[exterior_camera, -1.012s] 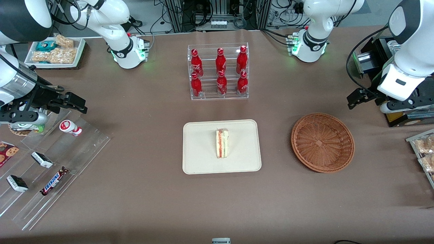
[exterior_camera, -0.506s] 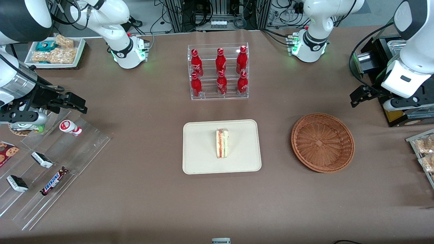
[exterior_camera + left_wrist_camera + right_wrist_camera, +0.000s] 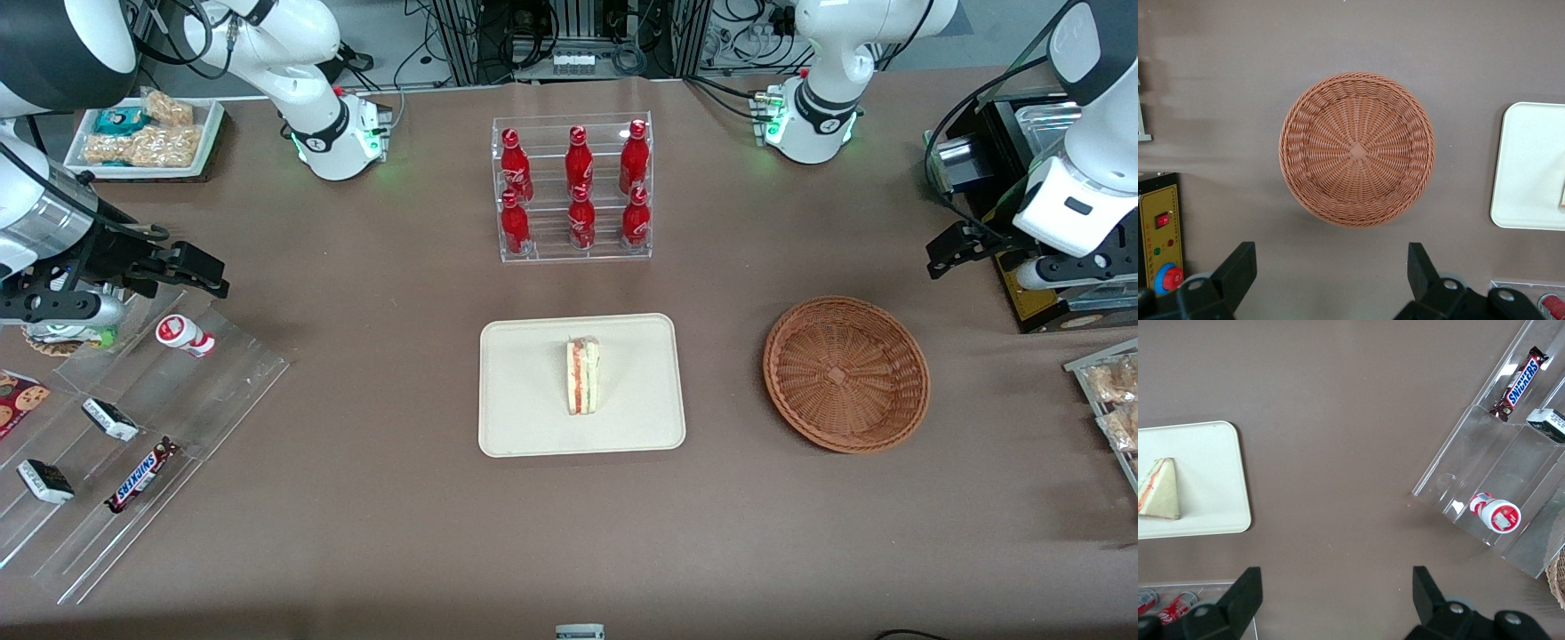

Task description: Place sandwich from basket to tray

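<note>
The sandwich [image 3: 583,374] already lies on the tray [image 3: 524,418] mid-worktop, the basket [image 3: 845,373] is empty, and the released pincer [image 3: 1331,270] hovers high near the worktop's working-arm edge, so only parking seems left.

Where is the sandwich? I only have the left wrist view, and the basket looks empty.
Observer: The sandwich lies on the tray, near its middle, with the filling edge facing up.
Operator: Is the pincer anywhere near it?
Observer: No. The pincer, open and holding nothing, hangs at the working arm's end of the table, farther from the front camera than the basket.
Operator: Anything else on the tray?
Observer: Nothing. The rack of red bottles stands on the table, farther from the front camera than the tray.
</note>
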